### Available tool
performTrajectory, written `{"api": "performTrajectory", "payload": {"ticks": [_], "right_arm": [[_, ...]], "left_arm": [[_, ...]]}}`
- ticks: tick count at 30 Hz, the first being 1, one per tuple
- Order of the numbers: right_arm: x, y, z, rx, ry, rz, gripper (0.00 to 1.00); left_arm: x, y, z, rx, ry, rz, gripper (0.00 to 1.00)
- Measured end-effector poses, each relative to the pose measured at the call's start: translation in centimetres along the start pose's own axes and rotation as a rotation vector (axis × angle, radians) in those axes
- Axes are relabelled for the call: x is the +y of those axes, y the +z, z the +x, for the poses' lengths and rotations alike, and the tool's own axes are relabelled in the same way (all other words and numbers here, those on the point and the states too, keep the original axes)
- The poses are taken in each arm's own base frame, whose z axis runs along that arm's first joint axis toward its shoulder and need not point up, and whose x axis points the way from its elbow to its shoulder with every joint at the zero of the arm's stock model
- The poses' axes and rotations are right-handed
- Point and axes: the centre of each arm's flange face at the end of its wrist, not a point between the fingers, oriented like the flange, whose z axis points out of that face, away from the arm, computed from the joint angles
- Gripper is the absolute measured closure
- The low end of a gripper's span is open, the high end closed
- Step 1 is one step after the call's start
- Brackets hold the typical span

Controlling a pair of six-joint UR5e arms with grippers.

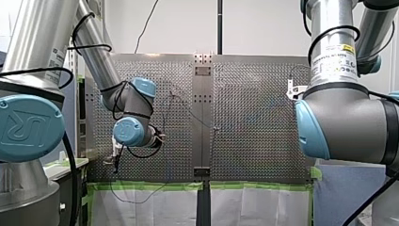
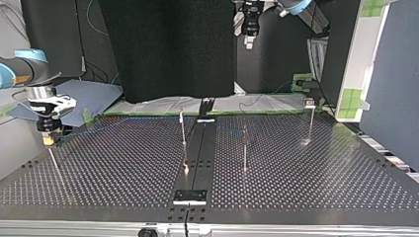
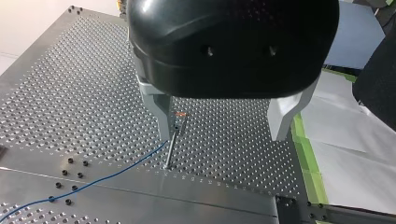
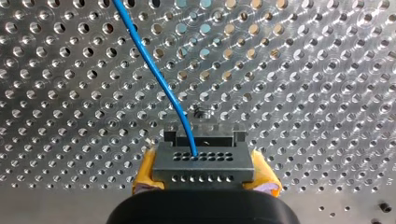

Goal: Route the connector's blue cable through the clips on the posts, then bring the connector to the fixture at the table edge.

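Connector (image 4: pixel 203 161) is sitting clamped between the yellow pads (image 4: pixel 145 173) of my right gripper (image 4: pixel 204 171), over the perforated counter (image 4: pixel 303 70), its blue cable (image 4: pixel 154 70) trailing away across the holes. My left gripper (image 3: pixel 223 128) is hanging wide open above a thin post (image 3: pixel 171 147), which the cable is reaching.

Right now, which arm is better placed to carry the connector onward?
Right. My right gripper holds the connector, blue cable trailing from it; my left gripper hangs open and empty above a post.

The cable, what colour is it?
Blue. The cable leaving the connector shows best in the right wrist view.
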Motion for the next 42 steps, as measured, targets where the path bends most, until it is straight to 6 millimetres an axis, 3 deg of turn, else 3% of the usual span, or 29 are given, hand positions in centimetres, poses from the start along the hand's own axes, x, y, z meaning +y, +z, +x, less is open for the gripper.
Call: {"api": "performTrajectory", "payload": {"ticks": [14,42], "right_arm": [[0.1,0.5,-1.1,-0.002,0.001,0.007,1.0],[-0.5,1.3,-0.1,0.017,-0.002,0.035,1.0]], "left_arm": [[0.0,0.0,0.0,0.0,0.0,0.0,0.0],[0.0,0.0,0.0,0.0,0.0,0.0,0.0]]}}
